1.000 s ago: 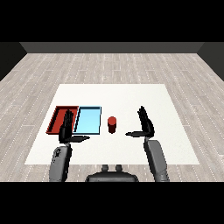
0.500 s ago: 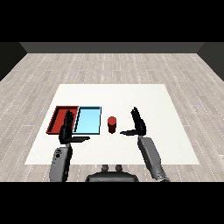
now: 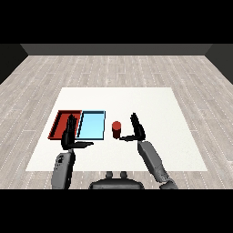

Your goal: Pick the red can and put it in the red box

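The red can (image 3: 116,129) stands upright on the white table (image 3: 150,104), just to the right of the light blue tray (image 3: 91,125) and apart from it by a narrow strip of table. No hand holds it.

The right hand (image 3: 137,129) is beside the can on its right — fingers straight and raised, thumb reaching toward the can's base. Whether the thumb tip touches the can cannot be told; the fingers are not curled round it. The right forearm (image 3: 154,161) runs back from the hand toward the lower right.

The red tray (image 3: 59,125) lies at the far left, edge to edge with the light blue tray. The light blue tray therefore sits between the can and the red tray.

The left hand (image 3: 69,135) is over the near edge of the red tray, close to the seam between the two trays — fingers straight and pointing away from the robot, thumb stretched to the right along the near rim of the blue tray. It grasps nothing. Part of the red tray's near right corner is hidden behind this hand.
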You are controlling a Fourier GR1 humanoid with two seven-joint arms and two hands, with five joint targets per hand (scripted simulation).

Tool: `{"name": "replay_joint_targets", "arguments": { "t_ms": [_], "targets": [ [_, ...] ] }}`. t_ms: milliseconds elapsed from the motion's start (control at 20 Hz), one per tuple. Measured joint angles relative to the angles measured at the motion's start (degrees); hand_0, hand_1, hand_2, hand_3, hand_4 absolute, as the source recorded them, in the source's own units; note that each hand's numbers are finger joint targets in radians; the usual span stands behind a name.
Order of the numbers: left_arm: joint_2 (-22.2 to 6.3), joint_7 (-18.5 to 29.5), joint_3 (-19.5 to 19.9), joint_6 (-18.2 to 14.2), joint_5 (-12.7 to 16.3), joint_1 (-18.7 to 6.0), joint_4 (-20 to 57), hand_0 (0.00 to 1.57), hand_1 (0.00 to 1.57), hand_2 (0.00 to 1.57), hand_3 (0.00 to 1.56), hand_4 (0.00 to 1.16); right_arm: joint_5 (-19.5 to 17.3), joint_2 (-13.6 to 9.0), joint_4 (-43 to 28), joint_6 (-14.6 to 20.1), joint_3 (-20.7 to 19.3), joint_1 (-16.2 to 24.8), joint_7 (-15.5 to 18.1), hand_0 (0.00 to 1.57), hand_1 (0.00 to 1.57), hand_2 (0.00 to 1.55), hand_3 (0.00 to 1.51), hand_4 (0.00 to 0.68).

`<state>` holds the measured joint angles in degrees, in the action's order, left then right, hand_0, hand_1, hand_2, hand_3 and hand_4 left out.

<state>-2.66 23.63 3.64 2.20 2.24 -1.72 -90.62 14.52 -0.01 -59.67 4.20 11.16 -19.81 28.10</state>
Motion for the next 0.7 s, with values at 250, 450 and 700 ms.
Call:
{"name": "replay_joint_targets", "arguments": {
  "t_ms": [250,450,700],
  "targets": [
    [-0.2,-0.4,0.8,0.5,1.3,-2.1,1.5,0.00,0.00,0.00,0.00,0.00,5.5,0.0,3.7,3.5,5.4,-2.8,2.4,0.00,0.00,0.00,0.00,0.000],
    [-0.4,0.2,0.9,1.4,2.1,-0.2,0.6,0.00,0.00,0.00,0.00,0.00,8.1,0.0,6.0,6.0,8.6,-3.5,4.5,0.00,0.00,0.00,0.00,0.000],
    [-0.4,-0.2,0.8,1.4,2.2,-0.2,0.0,0.00,0.00,0.00,0.00,0.00,11.8,0.0,8.6,7.8,11.2,-5.7,5.9,0.00,0.00,0.00,0.00,0.000]
  ]
}}
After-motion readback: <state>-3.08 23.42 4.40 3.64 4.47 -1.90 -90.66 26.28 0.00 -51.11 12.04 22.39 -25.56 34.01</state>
